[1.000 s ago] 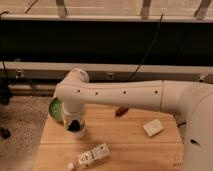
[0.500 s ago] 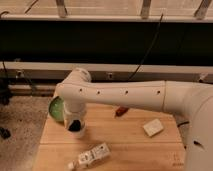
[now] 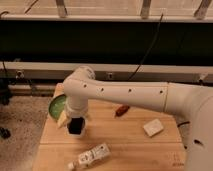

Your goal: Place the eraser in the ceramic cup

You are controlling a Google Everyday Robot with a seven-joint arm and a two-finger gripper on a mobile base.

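Nearest me, at the front edge of the wooden table [image 3: 120, 145], a small white bottle [image 3: 91, 157] lies on its side, its long axis running from lower left to upper right. Just beyond it and slightly left, the gripper [image 3: 75, 127] hangs straight down from my white arm [image 3: 125, 95], a dark block well above the table's left side. It covers whatever sits beneath it, so I judge the white cup is under or right beside it, but I cannot make out the cup itself. Whether the gripper is grasping anything, I cannot tell. Well to the right lies a pale rectangular block [image 3: 153, 128], which I take to be the eraser, long axis tilted up to the right. If so, the move ahead turns on this: the eraser lies far to the gripper's right, across bare wood. Between them, farther back, lies a small reddish-brown object [image 3: 121, 110]. Behind the gripper, at the table's left rear, a green bowl [image 3: 56, 106] shows partly past the arm
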